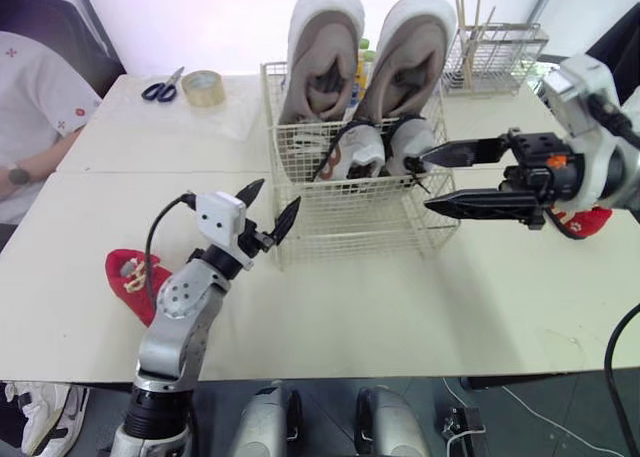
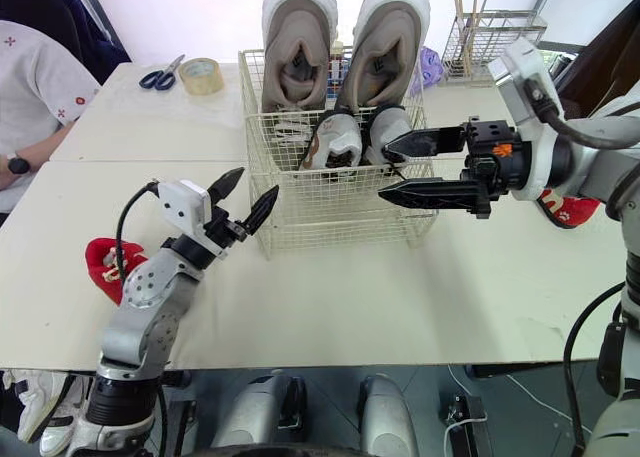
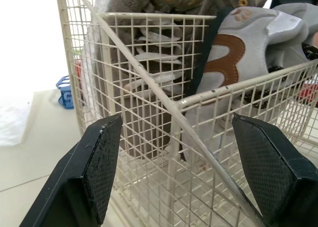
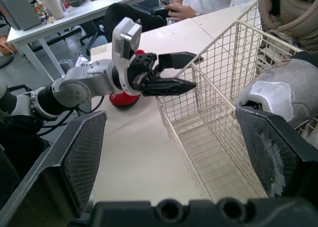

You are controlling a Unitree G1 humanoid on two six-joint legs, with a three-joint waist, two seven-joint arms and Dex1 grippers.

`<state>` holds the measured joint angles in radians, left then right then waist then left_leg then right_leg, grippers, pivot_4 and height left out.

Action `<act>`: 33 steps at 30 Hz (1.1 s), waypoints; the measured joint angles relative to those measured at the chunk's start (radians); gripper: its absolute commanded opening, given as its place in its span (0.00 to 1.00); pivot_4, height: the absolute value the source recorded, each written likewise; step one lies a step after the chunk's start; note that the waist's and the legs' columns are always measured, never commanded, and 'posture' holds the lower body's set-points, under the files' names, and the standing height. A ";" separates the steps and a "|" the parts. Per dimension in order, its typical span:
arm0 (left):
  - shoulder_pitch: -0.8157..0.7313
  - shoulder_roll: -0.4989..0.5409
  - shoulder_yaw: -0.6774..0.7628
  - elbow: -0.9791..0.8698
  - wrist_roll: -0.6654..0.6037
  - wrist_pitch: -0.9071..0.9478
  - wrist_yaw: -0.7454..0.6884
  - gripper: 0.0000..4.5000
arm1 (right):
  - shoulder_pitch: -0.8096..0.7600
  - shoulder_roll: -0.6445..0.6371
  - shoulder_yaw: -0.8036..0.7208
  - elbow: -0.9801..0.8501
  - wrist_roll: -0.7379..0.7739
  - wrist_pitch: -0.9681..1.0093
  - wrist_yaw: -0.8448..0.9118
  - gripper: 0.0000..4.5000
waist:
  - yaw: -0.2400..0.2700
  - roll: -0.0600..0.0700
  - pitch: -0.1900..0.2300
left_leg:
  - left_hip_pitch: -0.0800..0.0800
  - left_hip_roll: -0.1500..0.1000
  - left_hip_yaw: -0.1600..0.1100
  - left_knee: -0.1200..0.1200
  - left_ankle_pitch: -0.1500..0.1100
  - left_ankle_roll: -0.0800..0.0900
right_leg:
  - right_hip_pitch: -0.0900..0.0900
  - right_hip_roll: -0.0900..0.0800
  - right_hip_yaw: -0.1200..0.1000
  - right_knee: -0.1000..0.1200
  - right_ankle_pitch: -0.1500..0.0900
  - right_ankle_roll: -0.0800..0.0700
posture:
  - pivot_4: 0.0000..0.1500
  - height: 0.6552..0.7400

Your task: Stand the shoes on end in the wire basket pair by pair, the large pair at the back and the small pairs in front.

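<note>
A cream wire basket stands mid-table. Two large beige shoes stand on end at its back. A small grey-and-white pair stands in front of them; its brown-trimmed side shows through the mesh. The basket's front part is empty. My left gripper is open at the basket's front left corner, holding nothing. From the right, my open right gripper reaches the basket's right side, its upper finger by the small shoes. One small red shoe lies on the table at the left; another lies behind my right wrist.
Scissors and a tape roll lie at the back left. A second wire rack holding sticks stands at the back right. A seated person is at the table's left edge. A white shoe lies on the floor.
</note>
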<state>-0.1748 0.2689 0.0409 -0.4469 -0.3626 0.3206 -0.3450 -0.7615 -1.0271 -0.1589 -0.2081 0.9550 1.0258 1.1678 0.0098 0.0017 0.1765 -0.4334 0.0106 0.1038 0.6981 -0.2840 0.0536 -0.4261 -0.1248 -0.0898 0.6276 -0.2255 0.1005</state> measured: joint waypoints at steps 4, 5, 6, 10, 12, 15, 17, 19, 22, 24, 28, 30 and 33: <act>-0.076 0.051 0.157 -0.126 -0.211 0.209 0.083 0.92 | -0.012 0.001 0.013 0.027 -0.014 -0.011 0.009 1.00 | -0.001 0.000 0.000 | 0.000 0.001 0.000 0.000 0.000 -0.001 | 0.000 0.000 0.001 0.000 0.000 0.000 | 1.00 1.00; -0.102 0.063 0.201 -0.155 -0.289 0.255 0.109 0.99 | -0.024 0.008 0.015 0.041 -0.021 -0.016 0.008 1.00 | 0.000 0.000 0.000 | 0.000 0.000 0.000 0.000 0.000 -0.001 | 0.000 0.000 0.001 0.000 0.000 0.000 | 1.00 1.00; -0.123 0.075 0.238 -0.176 -0.359 0.290 0.133 1.00 | -0.035 0.013 0.015 0.054 -0.026 -0.023 0.007 1.00 | 0.002 0.000 0.000 | 0.000 0.000 0.000 0.000 0.000 -0.001 | 0.000 0.000 0.001 0.000 0.000 0.000 | 1.00 1.00; -0.189 0.183 0.347 -0.200 -0.653 0.410 0.207 1.00 | -0.050 0.027 -0.004 0.099 -0.021 -0.023 -0.005 1.00 | 0.003 -0.001 0.001 | 0.000 0.000 0.000 0.000 0.004 -0.007 | 0.001 0.000 0.001 0.000 0.000 0.000 | 1.00 1.00; -0.197 0.286 0.401 -0.195 -0.835 0.462 0.214 1.00 | -0.051 0.027 -0.033 0.131 -0.012 -0.014 -0.020 1.00 | 0.000 -0.001 0.001 | 0.000 0.000 0.000 0.000 0.004 -0.007 | 0.001 0.001 0.001 0.000 0.000 0.000 | 1.00 1.00; -0.155 0.443 0.448 -0.176 -1.013 0.526 0.144 1.00 | -0.047 0.022 -0.102 0.204 -0.009 -0.002 -0.064 1.00 | 0.000 -0.001 0.002 | 0.000 0.000 0.001 0.000 0.004 -0.008 | 0.000 0.003 0.000 -0.001 0.000 0.000 | 1.00 1.00; -0.128 0.507 0.461 -0.160 -1.078 0.546 0.088 1.00 | -0.010 0.007 -0.150 0.257 -0.053 -0.033 -0.112 1.00 | 0.005 -0.001 0.002 | 0.000 -0.001 0.001 0.000 0.004 -0.008 | 0.001 0.004 0.000 -0.001 0.000 -0.001 | 1.00 1.00; -0.127 0.536 0.446 -0.158 -1.091 0.549 0.052 1.00 | 0.044 0.007 -0.207 0.322 -0.120 -0.113 -0.180 1.00 | 0.008 -0.001 0.002 | 0.000 -0.002 0.001 0.000 0.004 -0.008 | 0.002 0.004 0.000 -0.003 -0.001 -0.001 | 1.00 1.00; -0.145 0.543 0.352 -0.179 -1.094 0.549 -0.012 1.00 | 0.181 0.006 -0.344 0.415 -0.258 -0.286 -0.315 1.00 | 0.016 -0.001 0.002 | 0.000 -0.003 0.002 -0.001 0.004 -0.007 | 0.003 0.004 0.002 -0.005 0.000 0.000 | 1.00 1.00; -0.143 0.532 0.270 -0.215 -1.084 0.550 -0.059 1.00 | 0.342 0.005 -0.421 0.406 -0.297 -0.318 -0.327 1.00 | 0.021 -0.001 0.001 | 0.000 -0.002 0.003 -0.001 0.004 -0.007 | 0.003 0.006 0.002 -0.006 0.002 0.004 | 1.00 1.00; -0.135 0.517 0.174 -0.247 -1.084 0.550 -0.107 1.00 | 0.558 0.052 -0.505 0.346 -0.346 -0.349 -0.358 1.00 | 0.010 0.002 0.001 | 0.002 0.000 0.004 -0.002 0.005 -0.009 | 0.003 0.007 0.003 -0.003 0.002 0.004 | 1.00 1.00; -0.136 0.514 0.129 -0.264 -1.056 0.548 -0.130 1.00 | 0.661 0.116 -0.570 0.285 -0.402 -0.404 -0.449 1.00 | 0.005 0.002 0.001 | 0.007 0.000 0.004 -0.004 0.007 -0.011 | 0.006 0.008 0.003 -0.003 0.001 0.005 | 1.00 1.00; -0.138 0.508 0.074 -0.283 -1.011 0.545 -0.154 1.00 | 0.743 0.195 -0.582 0.273 -0.468 -0.472 -0.529 1.00 | 0.003 0.002 0.001 | 0.009 0.000 0.004 -0.006 0.007 -0.012 | 0.008 0.009 0.004 -0.005 -0.001 0.002 | 1.00 1.00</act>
<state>-0.3127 0.7766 0.1150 -0.7303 -1.3741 0.8653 -0.4989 -0.0184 -0.8324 -0.7408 0.0649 0.4873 0.5534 0.6389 0.0126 0.0040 0.1774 -0.4245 0.0108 0.1073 0.6919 -0.2773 0.0419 -0.4182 -0.1160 -0.0861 0.6224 -0.2269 0.1022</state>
